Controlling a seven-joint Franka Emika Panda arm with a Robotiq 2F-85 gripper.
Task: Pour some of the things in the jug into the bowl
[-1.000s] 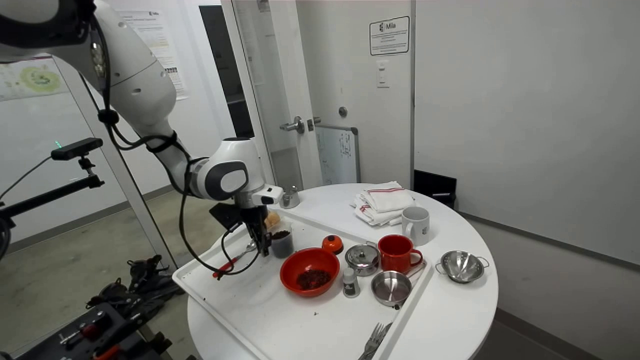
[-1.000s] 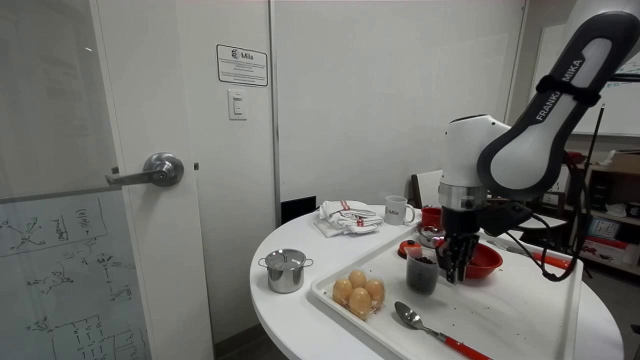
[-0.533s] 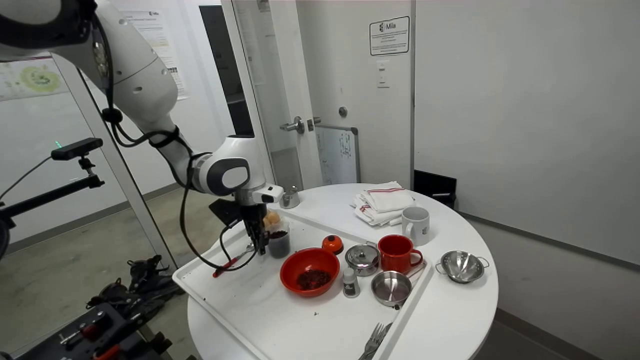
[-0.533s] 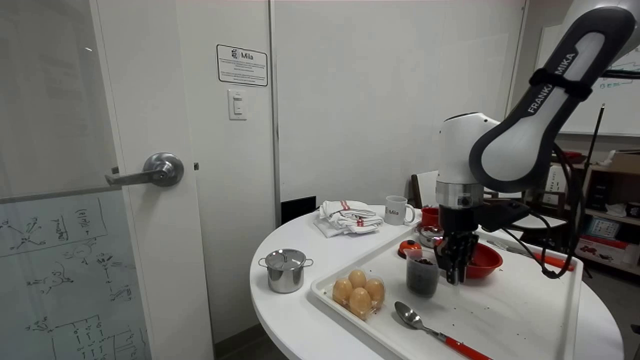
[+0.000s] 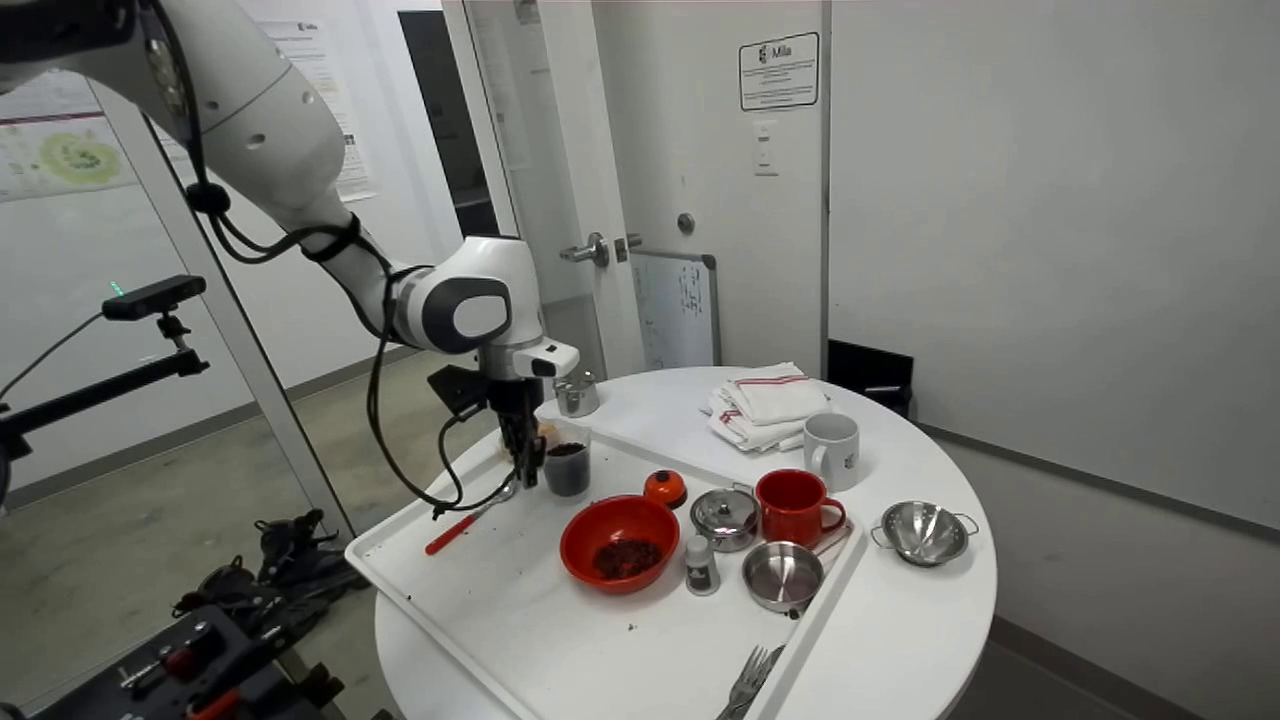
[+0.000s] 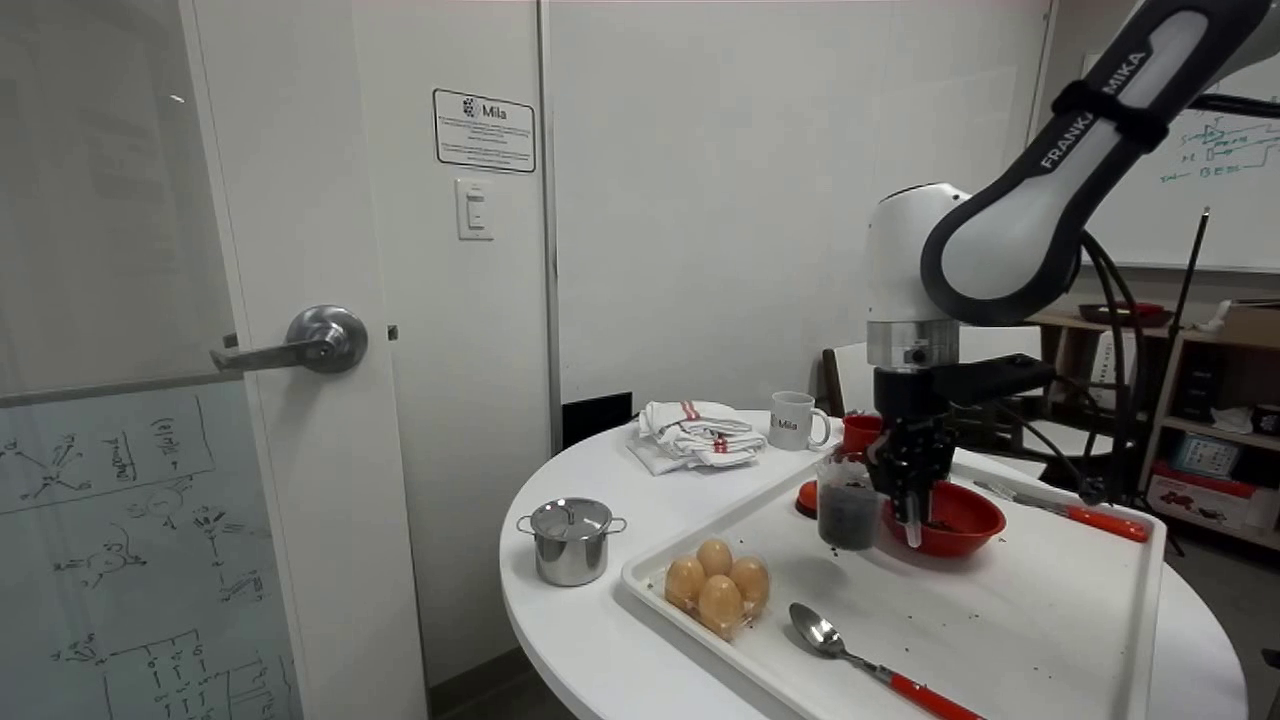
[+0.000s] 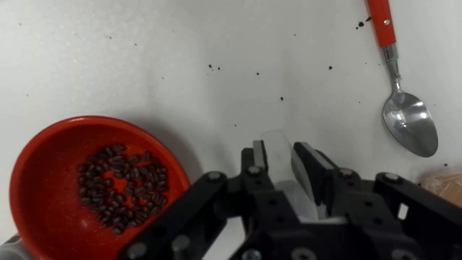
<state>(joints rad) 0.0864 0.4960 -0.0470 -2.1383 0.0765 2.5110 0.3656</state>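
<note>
Red bowl [image 7: 50, 206] with beans [image 7: 142, 193] distinct only in wrist view, jug [image 6: 848, 515] in tool [image 7: 279, 153].

Round white table [image 5: 905, 620], tray [image 5: 500, 610], folded towels [image 5: 775, 402], mug [image 5: 832, 450], lidded pot [image 6: 571, 550], probably a colander [image 5: 922, 534]

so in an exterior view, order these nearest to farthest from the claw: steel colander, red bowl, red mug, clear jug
1. The clear jug: held in the claw.
2. The red bowl: on the tray, toward picture right.
3. The red mug: farther right.
4. The steel colander: farthest right, off the tray.
</note>
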